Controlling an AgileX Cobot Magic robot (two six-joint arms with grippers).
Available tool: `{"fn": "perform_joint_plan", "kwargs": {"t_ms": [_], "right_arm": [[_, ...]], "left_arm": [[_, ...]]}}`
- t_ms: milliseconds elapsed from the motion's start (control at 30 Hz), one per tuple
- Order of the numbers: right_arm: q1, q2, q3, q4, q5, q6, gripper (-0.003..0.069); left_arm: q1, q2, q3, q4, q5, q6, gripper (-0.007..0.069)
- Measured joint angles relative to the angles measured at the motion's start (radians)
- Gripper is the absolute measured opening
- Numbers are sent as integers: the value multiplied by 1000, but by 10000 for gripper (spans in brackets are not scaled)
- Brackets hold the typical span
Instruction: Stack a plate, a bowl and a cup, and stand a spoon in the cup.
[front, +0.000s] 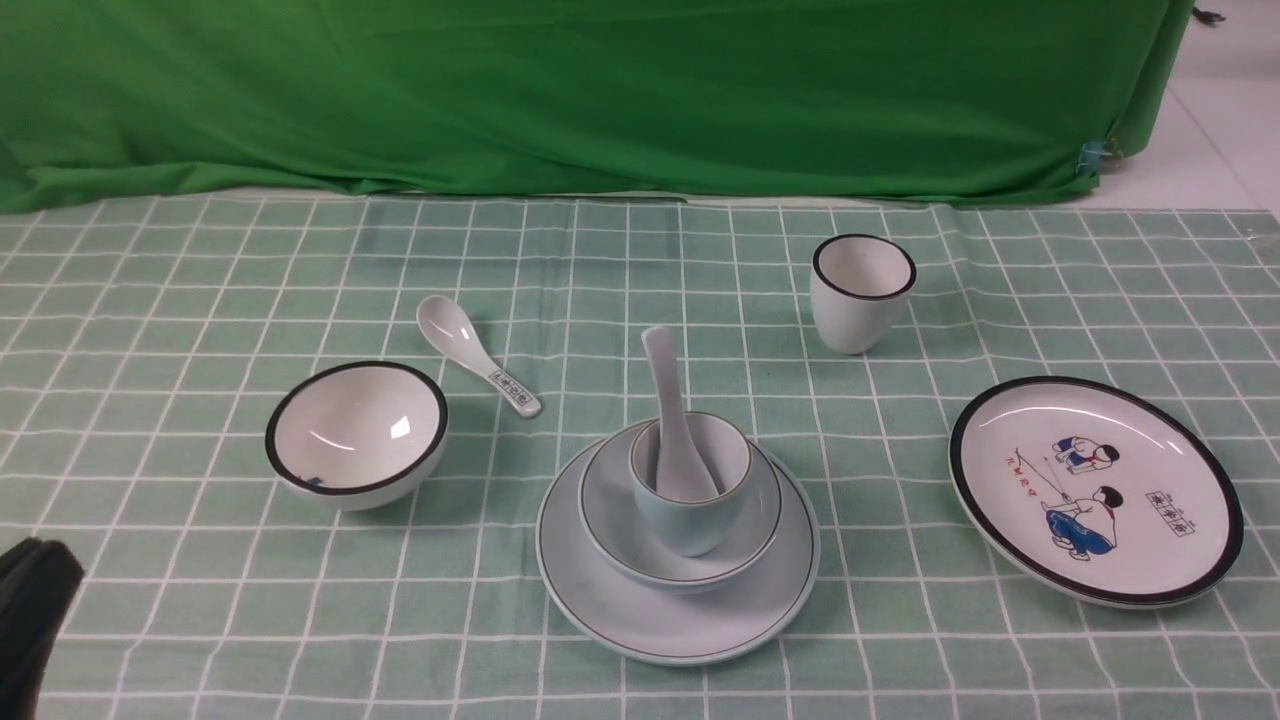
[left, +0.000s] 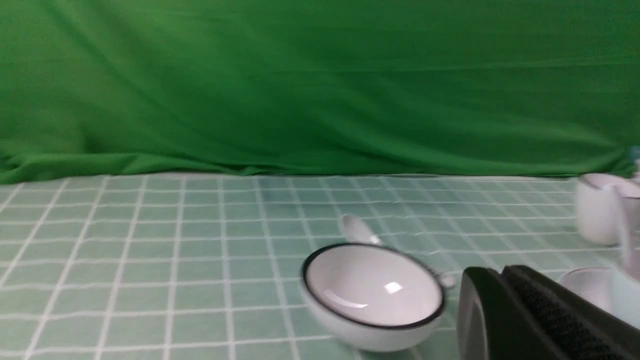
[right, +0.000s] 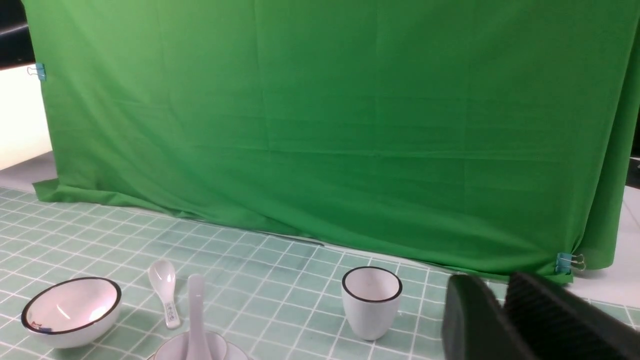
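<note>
Checked tablecloth (front: 200, 600), green drape (front: 600, 90) behind: the finished-looking stack sits mid-table, both arms well clear.
The plate (front: 680, 620) carries bowl (front: 610, 510), cup (front: 690, 525) and spoon (front: 665, 390), handle up; all lie forward-right of the left gripper (left: 502, 280), closed tight. Whether the right gripper (right: 502, 295) is apart or together, I cannot tell.

Staged lab set: green backdrop (front: 600, 90) clipped up, checked tablecloth (front: 200, 600).
</note>
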Motion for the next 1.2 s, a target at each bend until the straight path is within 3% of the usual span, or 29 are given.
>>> {"fn": "perform_joint_plan", "kwargs": {"t_ms": [167,1200], "right_arm": [[0,0,0,0,-3,0,168],[0,0,0,3,-3,4,235]], "left_arm": [[131,-20,32,-1,130,34,11],[112,-20,32,-13,176,56,11]]}}
